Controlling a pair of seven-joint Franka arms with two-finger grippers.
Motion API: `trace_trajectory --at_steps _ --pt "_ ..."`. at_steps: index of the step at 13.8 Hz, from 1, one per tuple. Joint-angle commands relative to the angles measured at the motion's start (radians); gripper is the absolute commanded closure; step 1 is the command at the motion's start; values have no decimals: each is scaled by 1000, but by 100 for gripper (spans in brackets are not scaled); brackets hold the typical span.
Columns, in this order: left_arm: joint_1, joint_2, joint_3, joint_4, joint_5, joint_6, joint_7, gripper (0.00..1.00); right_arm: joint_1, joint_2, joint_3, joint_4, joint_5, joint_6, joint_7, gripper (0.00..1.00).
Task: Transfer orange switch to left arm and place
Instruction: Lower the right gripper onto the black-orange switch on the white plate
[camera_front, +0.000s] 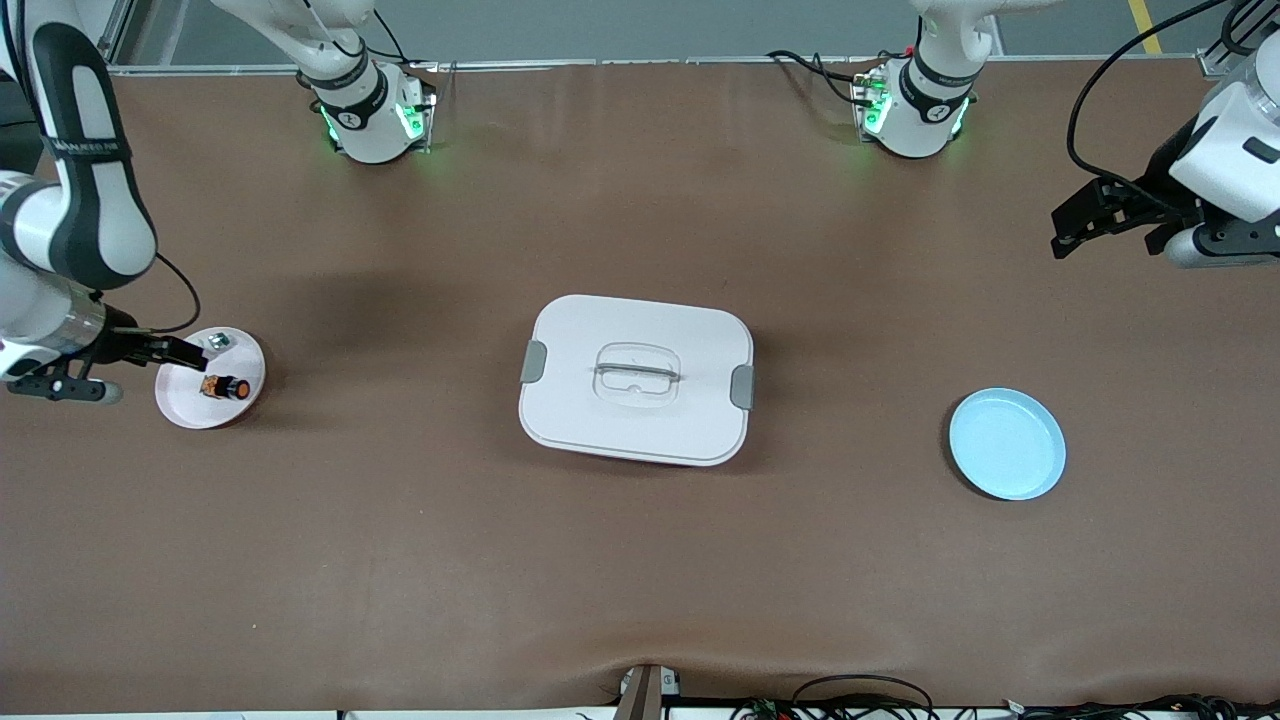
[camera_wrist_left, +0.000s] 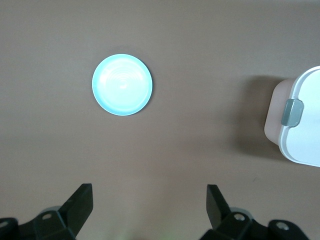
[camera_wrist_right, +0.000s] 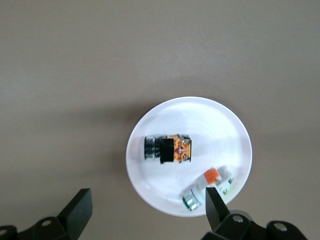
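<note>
The orange switch (camera_front: 226, 387) lies on its side on the pink plate (camera_front: 185, 405) at the right arm's end of the table, beside a small white-and-silver part (camera_front: 218, 342). The right gripper (camera_front: 180, 351) hovers over the plate's edge with its fingers spread, holding nothing and not touching the switch. The white box (camera_front: 636, 378) sits mid-table. The blue plate (camera_front: 1006, 444) lies toward the left arm's end. The left gripper (camera_front: 1080, 215) waits in the air above that end, released too.

Glossy blue plate (camera_front: 1007, 444) on matt brown table (camera_front: 400, 560).
</note>
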Motion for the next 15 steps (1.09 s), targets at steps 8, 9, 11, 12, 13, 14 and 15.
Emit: trace_trajectory --at_steps 8,9,11,12,13,14,15 --pt "3 -3 -2 5 -11 -19 18 0 -54 183 18 -2 59 176 -61 0" --pt "3 -5 -2 5 -11 -22 19 0 -53 193 20 1 73 178 -61 0" --pt "3 -6 -2 5 -11 -24 19 0 -54 208 20 4 76 196 -61 0" --pt "3 -6 -2 5 -13 -24 19 0 -54 216 20 3 77 213 -61 0" --pt "3 -5 -2 5 -11 -24 19 0 -56 225 21 3 77 221 -61 0" --pt "3 -5 -2 5 -11 -24 19 0 -54 228 22 3 77 227 -61 0" --pt "3 -5 -2 5 -13 -24 19 0 -56 230 22 4 77 230 -61 0"
